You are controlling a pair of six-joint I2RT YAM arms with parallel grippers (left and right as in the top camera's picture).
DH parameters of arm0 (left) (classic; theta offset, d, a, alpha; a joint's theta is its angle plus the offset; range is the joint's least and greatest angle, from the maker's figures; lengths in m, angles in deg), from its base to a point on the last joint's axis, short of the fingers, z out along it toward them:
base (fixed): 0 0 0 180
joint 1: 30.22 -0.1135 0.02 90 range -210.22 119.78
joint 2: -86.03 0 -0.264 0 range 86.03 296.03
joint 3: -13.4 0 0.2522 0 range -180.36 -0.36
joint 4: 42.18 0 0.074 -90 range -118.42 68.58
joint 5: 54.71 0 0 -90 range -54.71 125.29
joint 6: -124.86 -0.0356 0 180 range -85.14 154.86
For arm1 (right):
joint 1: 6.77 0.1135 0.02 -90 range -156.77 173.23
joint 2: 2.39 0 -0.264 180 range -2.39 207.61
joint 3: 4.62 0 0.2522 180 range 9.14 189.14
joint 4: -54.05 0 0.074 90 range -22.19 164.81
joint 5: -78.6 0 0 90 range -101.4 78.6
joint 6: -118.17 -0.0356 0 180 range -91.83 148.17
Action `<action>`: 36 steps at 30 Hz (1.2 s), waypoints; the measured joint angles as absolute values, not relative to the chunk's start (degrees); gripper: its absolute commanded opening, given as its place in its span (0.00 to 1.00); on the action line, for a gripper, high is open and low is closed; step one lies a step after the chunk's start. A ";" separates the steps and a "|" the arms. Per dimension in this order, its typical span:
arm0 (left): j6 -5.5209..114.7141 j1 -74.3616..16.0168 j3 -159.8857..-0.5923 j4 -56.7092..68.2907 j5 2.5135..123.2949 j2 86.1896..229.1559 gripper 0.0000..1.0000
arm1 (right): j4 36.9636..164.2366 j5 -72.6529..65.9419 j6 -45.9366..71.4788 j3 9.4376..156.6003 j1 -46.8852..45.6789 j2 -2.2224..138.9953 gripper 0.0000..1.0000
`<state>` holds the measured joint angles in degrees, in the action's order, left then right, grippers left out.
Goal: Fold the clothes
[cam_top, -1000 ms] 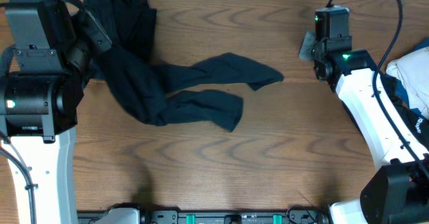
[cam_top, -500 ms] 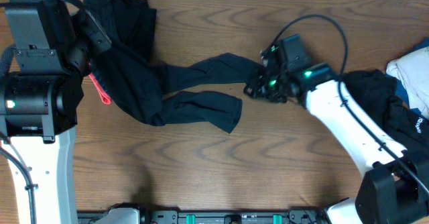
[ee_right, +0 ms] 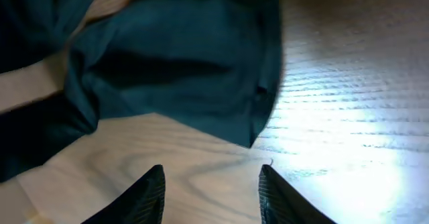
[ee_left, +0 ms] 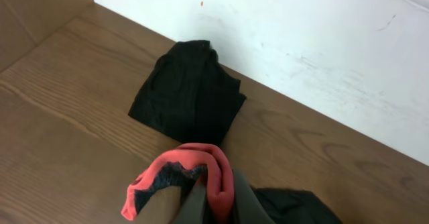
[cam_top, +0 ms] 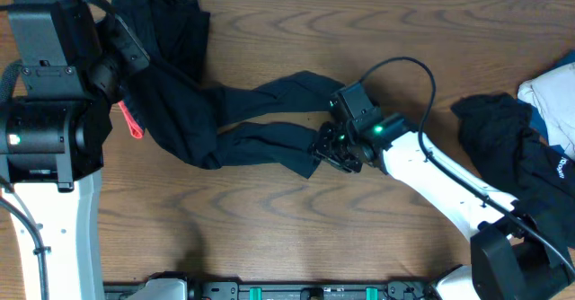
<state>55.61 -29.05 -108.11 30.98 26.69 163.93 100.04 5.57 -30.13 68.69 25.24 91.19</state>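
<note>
Trousers (cam_top: 260, 111) of black cloth lie stretched across the wooden desk (cam_top: 269, 237), from the far left corner toward the middle. Both legs run side by side and end near the centre. The waist end is bunched and lifted at the left, where the left gripper (ee_left: 209, 207) is clenched on the coral-red band (ee_left: 211, 177) of the waist. In the left wrist view that band folds over the fingers. A black heap (ee_left: 188, 93) of cloth rests on the desk beyond, against a white wall (ee_left: 301, 43); whether it belongs to the trousers I cannot tell.

The right gripper (ee_right: 211, 174) hovers low over the desk just beside the hem (ee_right: 255, 117) of the leg nearer the robot. Its fingers (ee_right: 151, 190) are spread apart with bare wood between them, grasping nothing. From overhead it sits right at the end of that leg.

Well apart, at the right edge of the desk, lies a pile of other garments (cam_top: 503, 138), black toward the centre, white and blue at the rim.
</note>
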 measured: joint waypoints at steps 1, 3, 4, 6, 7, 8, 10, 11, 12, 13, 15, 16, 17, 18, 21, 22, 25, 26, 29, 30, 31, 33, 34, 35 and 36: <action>55.63 -29.05 -108.11 31.05 26.69 163.93 0.06 | 98.64 5.49 -31.60 67.64 25.24 91.19 0.44; 55.61 -29.05 -108.11 31.18 26.69 163.93 0.06 | 95.50 5.27 -34.31 65.22 25.24 91.19 0.43; 55.61 -29.05 -108.11 31.18 26.69 163.93 0.06 | 94.40 5.11 -35.53 64.41 25.29 91.19 0.43; 55.63 -29.05 -108.11 31.18 26.69 163.93 0.07 | 93.55 5.00 -37.59 63.71 25.44 91.19 0.43; 55.61 -29.05 -108.11 31.18 26.69 163.93 0.06 | 93.38 4.92 -38.46 63.69 25.68 91.19 0.43; 55.61 -29.05 -108.11 31.18 26.69 163.93 0.06 | 93.07 4.72 -39.51 63.69 26.07 91.19 0.43; 55.61 -29.05 -108.11 31.20 26.69 163.93 0.06 | 92.87 4.52 -41.28 63.69 27.14 91.19 0.43; 55.61 -29.05 -108.11 31.20 26.69 163.93 0.06 | 92.87 4.35 -41.91 63.69 27.52 91.19 0.43; 55.61 -29.05 -108.11 31.22 26.69 163.93 0.06 | 92.85 3.98 -42.83 63.69 28.24 91.19 0.43; 55.61 -29.05 -108.11 31.24 26.69 163.93 0.06 | 92.83 3.74 -43.47 63.69 28.70 91.19 0.43; 55.61 -29.05 -108.11 31.27 26.69 163.93 0.06 | 92.83 2.99 -44.73 63.69 29.61 91.19 0.43; 55.61 -29.05 -108.11 31.27 26.69 163.93 0.06 | 92.81 2.71 -45.19 63.69 29.90 91.19 0.44; 55.61 -29.05 -108.11 31.27 26.69 163.93 0.06 | 92.74 2.36 -45.78 63.69 30.27 91.19 0.44; 55.61 -29.05 -108.11 31.29 26.69 163.93 0.07 | 92.66 2.03 -46.11 63.69 30.53 91.22 0.44; 55.61 -29.05 -108.11 31.46 26.69 163.93 0.06 | 92.00 1.44 -46.92 63.69 30.77 91.72 0.43; 55.61 -29.05 -108.11 31.57 26.69 163.93 0.06 | 91.78 1.27 -47.12 63.69 30.77 92.16 0.43; 55.61 -29.05 -108.11 31.86 26.69 163.93 0.06 | 90.29 1.25 -47.82 63.69 30.75 94.80 0.43; 55.61 -29.05 -108.11 31.86 26.69 163.93 0.06 | 89.53 1.33 -48.01 63.69 30.75 95.72 0.43; 55.61 -29.05 -108.11 31.90 26.69 163.93 0.06 | 87.28 1.99 -48.30 63.69 30.75 98.43 0.43; 55.63 -29.05 -108.11 31.90 26.67 163.93 0.06 | 86.99 2.14 -48.38 63.69 30.75 99.15 0.43; 55.61 -29.05 -108.11 31.92 26.67 163.93 0.06 | 86.93 2.21 -48.43 63.69 30.75 99.67 0.43; 55.61 -29.05 -108.11 31.94 26.69 163.93 0.07 | 86.91 2.29 -48.43 63.69 30.75 100.20 0.43; 55.63 -29.05 -108.11 31.94 26.69 163.93 0.06 | 86.93 2.29 -48.43 63.69 30.75 100.31 0.43; 55.61 -29.05 -108.11 31.94 26.69 163.93 0.06 | 86.95 2.29 -48.45 63.69 30.75 100.31 0.43; 55.61 -29.05 -108.11 31.94 26.69 163.93 0.06 | 86.95 2.29 -48.45 63.69 30.75 100.31 0.43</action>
<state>55.61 -29.05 -108.11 31.94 26.69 163.93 86.95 2.29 -48.45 63.69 30.75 100.31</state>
